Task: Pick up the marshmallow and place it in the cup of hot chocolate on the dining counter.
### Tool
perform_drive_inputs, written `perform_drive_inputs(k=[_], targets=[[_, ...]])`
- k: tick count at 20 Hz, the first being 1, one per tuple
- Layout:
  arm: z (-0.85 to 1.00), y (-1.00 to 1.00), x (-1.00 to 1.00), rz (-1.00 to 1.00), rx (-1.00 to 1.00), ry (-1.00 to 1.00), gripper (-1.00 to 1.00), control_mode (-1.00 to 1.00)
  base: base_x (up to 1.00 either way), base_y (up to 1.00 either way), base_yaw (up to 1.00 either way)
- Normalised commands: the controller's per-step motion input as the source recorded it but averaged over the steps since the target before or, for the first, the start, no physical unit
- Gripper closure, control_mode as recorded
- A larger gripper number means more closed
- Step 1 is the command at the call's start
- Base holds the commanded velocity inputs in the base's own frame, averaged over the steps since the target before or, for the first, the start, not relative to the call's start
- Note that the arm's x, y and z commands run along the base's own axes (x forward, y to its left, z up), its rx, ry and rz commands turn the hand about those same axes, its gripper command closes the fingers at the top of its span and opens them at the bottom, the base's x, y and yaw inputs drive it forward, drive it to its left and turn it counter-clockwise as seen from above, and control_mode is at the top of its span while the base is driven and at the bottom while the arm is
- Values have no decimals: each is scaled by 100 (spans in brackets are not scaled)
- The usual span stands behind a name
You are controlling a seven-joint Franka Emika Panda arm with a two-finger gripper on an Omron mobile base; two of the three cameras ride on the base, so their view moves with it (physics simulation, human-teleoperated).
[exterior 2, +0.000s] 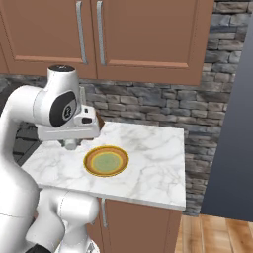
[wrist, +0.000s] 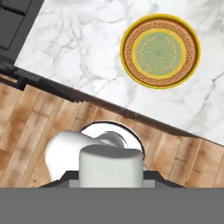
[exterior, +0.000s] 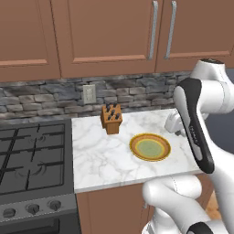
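Between the claw's tips — white, soft-edged marshmallow.

We look down on a marble countertop whose dark front edge runs diagonally from nine o'clock toward four. A round yellow plate with an orange patterned rim and a green centre lies flat on it at one o'clock. A black stovetop corner sits at eleven. At six, a white, soft-edged block rises over wood flooring.
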Motion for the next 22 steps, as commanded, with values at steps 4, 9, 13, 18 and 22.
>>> perform_drive_inputs(k=[4,9,13,18,22], targets=[[41,1,-45,-1,0,-1,100,-100,0,0,0],[11,0,-20,-3,0,0,100,-100,0,0,0],[0,0,-6,0,0,0,100,-100,0,0,0],[0,0,-9,0,0,0,100,100,-53,0,1],[0,0,0,0,0,0,100,100,-100,24,26]])
